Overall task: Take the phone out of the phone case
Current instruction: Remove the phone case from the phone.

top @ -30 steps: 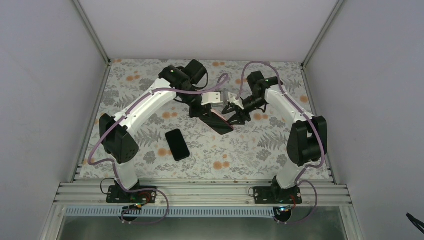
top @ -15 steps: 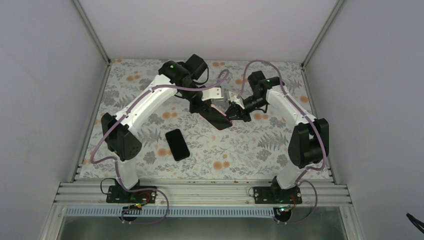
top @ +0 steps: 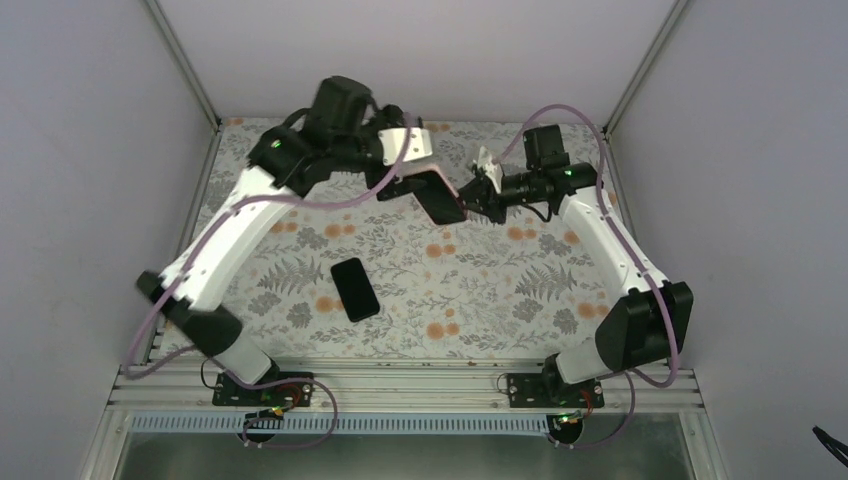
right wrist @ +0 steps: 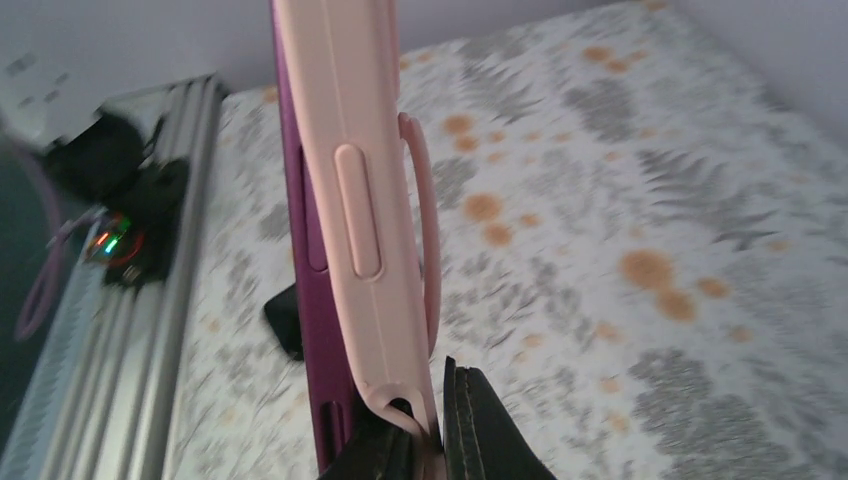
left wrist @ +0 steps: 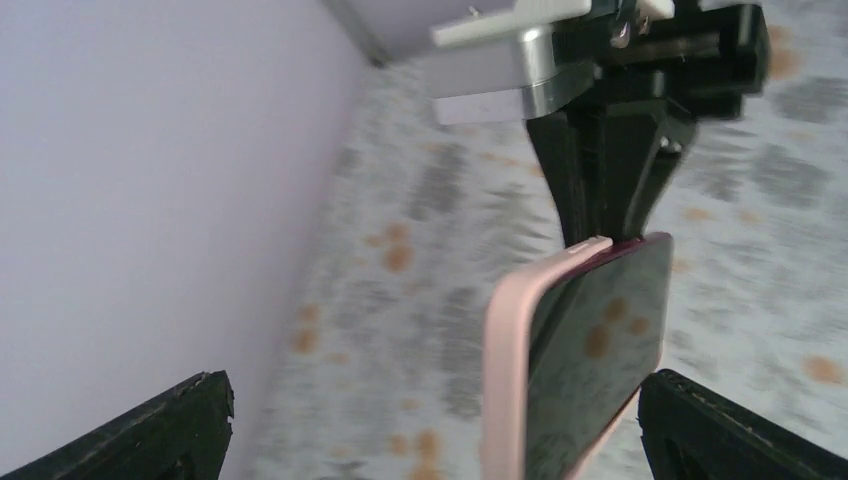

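"Looking down from overhead, the phone [top: 440,196] is hanging in the air between the two claws, over the far half of the flowered surface [top: 500,290]. What is that view hiding?"

"The grips. It is only showing the right claw [top: 473,197] meeting the phone's right end. The right wrist camera is showing that the right claw [right wrist: 432,432] is clamping on the bottom corner of the pink phone case [right wrist: 345,120], where a thin pink strip [right wrist: 424,230] is bowing away from the case body."

"And the other arm?"

"Its own camera is showing the left claw [left wrist: 437,390] spread wide and gripping nothing. The case is rising between its fingers [left wrist: 160,435], much nearer the right-hand one. I cannot tell whether it is touching that one."

"So where is the phone sitting?"

"Inside the case. Its dark glass [left wrist: 600,330] is mirroring the orange flowers. The right wrist view is catching its purple edge beside the pink wall with the long side button [right wrist: 358,210]."

"Which way is it lying?"

"From above, its long axis is running from far-left to near-right, spanning claw to claw. In the left wrist view it is standing on edge, with the pink back facing left, the screen facing right and the far end reaching the right claw."

"Anything else?"

"A black phone [top: 355,288] is lying flat on the surface, nearer the arm bases and well apart from both claws. The right wrist camera is glimpsing a corner of it behind the case."
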